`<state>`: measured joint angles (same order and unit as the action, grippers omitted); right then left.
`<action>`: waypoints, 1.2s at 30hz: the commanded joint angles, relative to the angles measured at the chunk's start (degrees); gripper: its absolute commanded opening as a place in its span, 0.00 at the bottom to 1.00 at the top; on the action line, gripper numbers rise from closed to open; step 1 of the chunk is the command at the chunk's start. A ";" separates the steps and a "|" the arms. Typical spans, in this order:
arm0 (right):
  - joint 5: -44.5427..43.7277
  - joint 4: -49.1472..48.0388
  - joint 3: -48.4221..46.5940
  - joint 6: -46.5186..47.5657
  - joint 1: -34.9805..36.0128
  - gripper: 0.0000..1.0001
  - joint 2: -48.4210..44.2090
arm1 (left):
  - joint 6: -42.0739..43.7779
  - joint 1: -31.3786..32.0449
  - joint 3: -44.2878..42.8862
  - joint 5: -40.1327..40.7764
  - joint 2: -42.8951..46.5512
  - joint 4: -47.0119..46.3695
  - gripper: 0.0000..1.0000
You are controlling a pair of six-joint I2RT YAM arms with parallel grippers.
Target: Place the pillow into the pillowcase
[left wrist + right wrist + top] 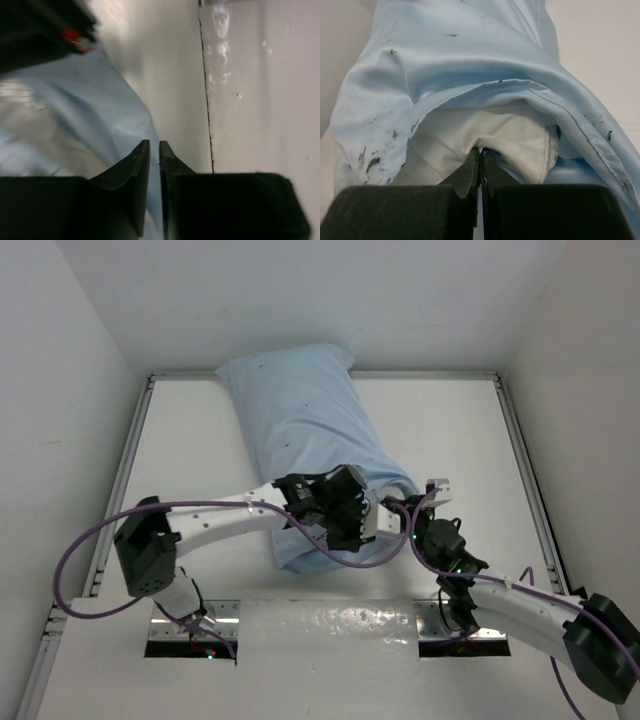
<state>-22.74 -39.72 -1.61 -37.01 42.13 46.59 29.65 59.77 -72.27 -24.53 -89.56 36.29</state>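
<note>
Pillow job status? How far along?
Mostly done: the pillowcase covers nearly all of the pillow. In hand: the right gripper, shut, has its tips at the exposed white end. Remaining: tuck that end in and pull the pillowcase over it.

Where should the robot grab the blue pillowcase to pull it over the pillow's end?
Best guess: pinch the pillowcase by its loose hem arching over the pillow, coming from the open, near end. That edge stands free of the pillow, so it looks easy to pinch.
</note>
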 commanded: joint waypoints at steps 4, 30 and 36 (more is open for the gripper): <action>0.77 3.25 -1.64 -1.22 -0.03 0.00 -4.04 | -1.52 1.32 3.96 5.80 -5.01 -12.70 0.42; 0.43 12.82 -4.98 -1.31 -0.03 0.00 -9.05 | -2.75 -0.35 8.28 9.25 -13.64 -28.67 0.00; -2.14 26.96 -9.37 5.36 -0.12 0.09 -15.30 | -2.05 -4.13 11.37 8.62 -0.71 -17.79 0.00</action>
<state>-23.05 -15.90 -5.74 -36.77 42.30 33.74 28.12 57.34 -60.71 -14.79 -96.38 9.08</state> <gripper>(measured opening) 0.068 0.006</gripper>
